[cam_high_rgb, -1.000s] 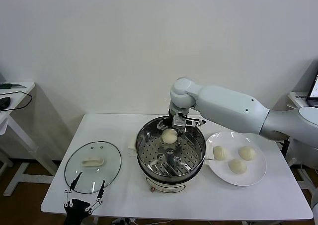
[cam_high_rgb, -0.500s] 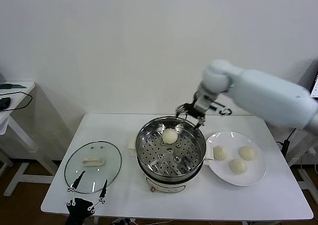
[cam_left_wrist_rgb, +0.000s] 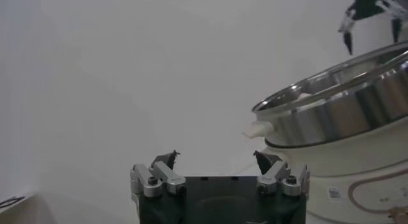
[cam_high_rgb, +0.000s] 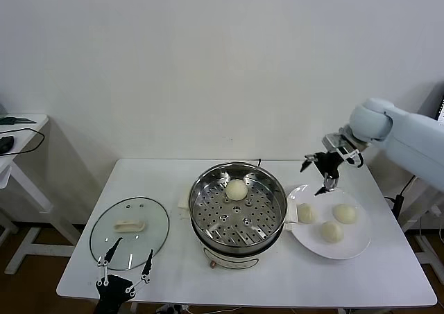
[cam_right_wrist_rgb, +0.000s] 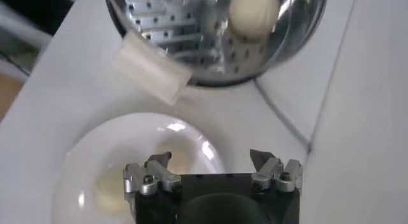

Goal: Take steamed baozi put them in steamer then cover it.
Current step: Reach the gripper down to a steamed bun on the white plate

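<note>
The steel steamer point(cam_high_rgb: 238, 213) stands mid-table with one baozi point(cam_high_rgb: 236, 189) on its perforated tray, toward the back. It also shows in the right wrist view point(cam_right_wrist_rgb: 254, 11). Three baozi point(cam_high_rgb: 331, 231) lie on a white plate point(cam_high_rgb: 354, 249) to the steamer's right. The glass cover point(cam_high_rgb: 130, 224) lies flat on the table's left. My right gripper point(cam_high_rgb: 317, 172) is open and empty, in the air above the plate's far edge. My left gripper point(cam_high_rgb: 123, 276) is open and empty at the table's front edge, by the cover.
The steamer has a white base and a white side handle point(cam_right_wrist_rgb: 152, 69). A wall stands close behind the table. A side table point(cam_high_rgb: 14, 130) with cables is at the far left. The left wrist view shows the steamer's side point(cam_left_wrist_rgb: 344, 110).
My right gripper swung right from over the baozi in the steamer to above the plate. The left gripper barely moved.
</note>
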Tool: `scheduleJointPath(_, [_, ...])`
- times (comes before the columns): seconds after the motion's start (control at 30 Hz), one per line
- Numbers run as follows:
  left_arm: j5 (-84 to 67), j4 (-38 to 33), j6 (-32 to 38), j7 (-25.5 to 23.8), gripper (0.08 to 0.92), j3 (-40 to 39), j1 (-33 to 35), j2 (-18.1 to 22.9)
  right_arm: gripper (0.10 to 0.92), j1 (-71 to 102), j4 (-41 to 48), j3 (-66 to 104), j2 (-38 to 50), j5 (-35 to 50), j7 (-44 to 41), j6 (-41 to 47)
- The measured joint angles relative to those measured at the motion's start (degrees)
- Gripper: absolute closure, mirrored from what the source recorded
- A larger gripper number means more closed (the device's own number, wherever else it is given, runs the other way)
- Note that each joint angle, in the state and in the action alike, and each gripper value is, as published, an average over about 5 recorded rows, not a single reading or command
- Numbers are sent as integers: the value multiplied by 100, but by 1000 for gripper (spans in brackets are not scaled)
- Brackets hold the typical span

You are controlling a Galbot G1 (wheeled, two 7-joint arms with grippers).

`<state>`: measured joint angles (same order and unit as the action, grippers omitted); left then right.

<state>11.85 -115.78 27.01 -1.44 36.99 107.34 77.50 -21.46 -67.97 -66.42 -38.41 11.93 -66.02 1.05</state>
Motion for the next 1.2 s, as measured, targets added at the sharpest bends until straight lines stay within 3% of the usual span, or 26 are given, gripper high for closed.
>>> scheduleJointPath(0.9, [25, 108, 73, 13, 177, 46, 32, 42, 204, 1352, 1198, 524, -856, -464, 480, 281])
scheduleJointPath(1.2, [25, 121, 98, 19, 177, 54, 46, 51, 329, 1387, 1185, 545, -871, -504, 525, 308])
